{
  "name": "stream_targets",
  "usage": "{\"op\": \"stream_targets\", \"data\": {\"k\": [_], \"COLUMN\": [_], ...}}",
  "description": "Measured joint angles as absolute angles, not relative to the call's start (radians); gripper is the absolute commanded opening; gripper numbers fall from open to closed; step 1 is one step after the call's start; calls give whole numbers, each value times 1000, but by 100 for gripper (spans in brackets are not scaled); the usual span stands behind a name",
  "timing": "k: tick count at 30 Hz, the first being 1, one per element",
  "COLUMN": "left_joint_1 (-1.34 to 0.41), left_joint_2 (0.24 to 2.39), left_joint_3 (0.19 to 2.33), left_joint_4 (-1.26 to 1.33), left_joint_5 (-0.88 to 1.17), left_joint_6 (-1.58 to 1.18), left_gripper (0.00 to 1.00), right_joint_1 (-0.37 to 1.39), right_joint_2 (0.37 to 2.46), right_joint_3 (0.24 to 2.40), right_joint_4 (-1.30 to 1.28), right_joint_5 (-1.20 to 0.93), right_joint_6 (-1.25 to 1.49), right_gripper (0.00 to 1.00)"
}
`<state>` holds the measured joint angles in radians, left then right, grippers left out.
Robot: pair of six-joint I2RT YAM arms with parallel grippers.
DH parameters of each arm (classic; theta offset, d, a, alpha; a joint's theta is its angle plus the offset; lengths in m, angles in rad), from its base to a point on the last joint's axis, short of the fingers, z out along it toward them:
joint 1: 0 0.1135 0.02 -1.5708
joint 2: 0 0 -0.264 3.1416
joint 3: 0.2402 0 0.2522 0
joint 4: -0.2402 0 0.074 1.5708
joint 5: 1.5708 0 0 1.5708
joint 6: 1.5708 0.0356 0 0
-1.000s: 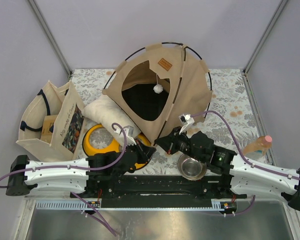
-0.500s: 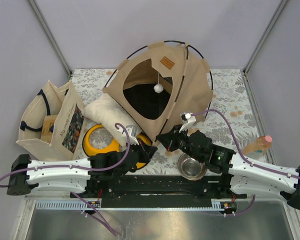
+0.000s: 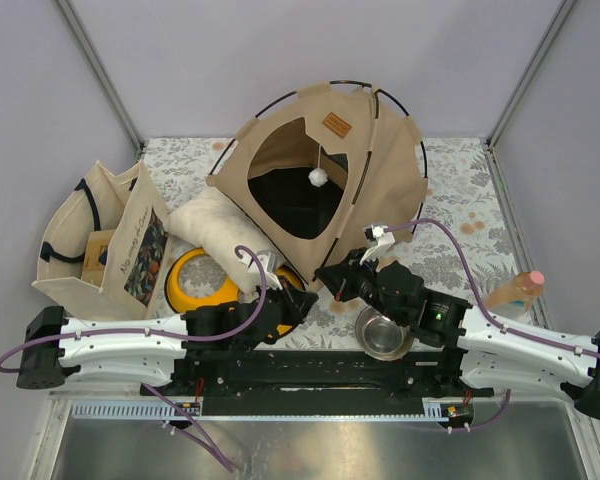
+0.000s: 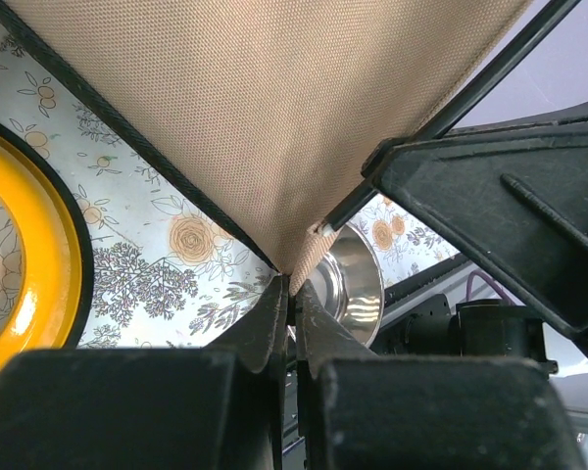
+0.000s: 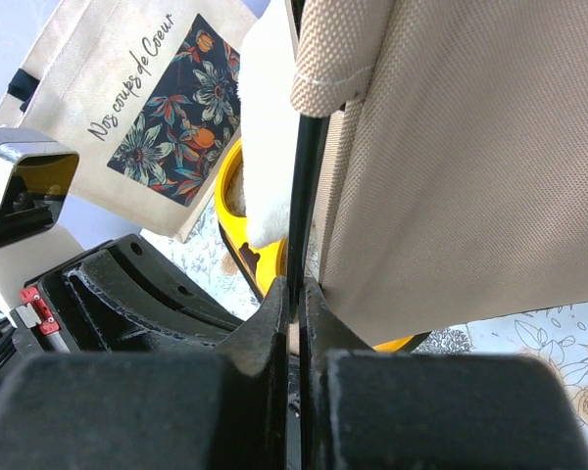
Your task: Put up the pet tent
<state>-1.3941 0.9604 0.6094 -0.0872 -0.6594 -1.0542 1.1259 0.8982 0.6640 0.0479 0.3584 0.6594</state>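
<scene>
The pet tent point(image 3: 380, 170) stands at the back middle of the table, tan canvas on thin black poles. Its dark doorway faces me, with a white pompom point(image 3: 318, 177) hanging in it and a brown label point(image 3: 331, 125) above. My left gripper point(image 3: 302, 300) is shut on the tent's near bottom corner; the left wrist view shows tan canvas point(image 4: 274, 117) pinched at its tips point(image 4: 292, 286). Just to the right, my right gripper point(image 3: 328, 275) is shut on a black pole point(image 5: 304, 186) beside the canvas edge point(image 5: 470, 166).
A cream printed tote bag point(image 3: 110, 235) stands at the left. A white fluffy cushion point(image 3: 215, 230) leans between it and the tent, over a yellow stand with open rings. A metal bowl point(image 3: 383, 335) sits under my right arm. A bottle point(image 3: 515, 290) stands at the right edge.
My left arm has barely moved, its gripper still close to the right one at the tent's near corner. The tent's top has lifted a little and shifted right.
</scene>
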Motion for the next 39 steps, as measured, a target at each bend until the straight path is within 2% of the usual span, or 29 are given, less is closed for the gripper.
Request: {"op": "stream_targets", "data": {"k": [39], "left_joint_1": [-1397], "left_joint_2": [982], "left_joint_3": [622], "left_joint_4": [-83], "left_joint_5": [-663], "left_joint_6": [-1044], "left_gripper": [0], "right_joint_1": [1126], "right_joint_2": [868], "right_joint_3": [683], "right_joint_4": [-36], "right_joint_5": [381], "right_joint_6": [675], "right_gripper": [0]}}
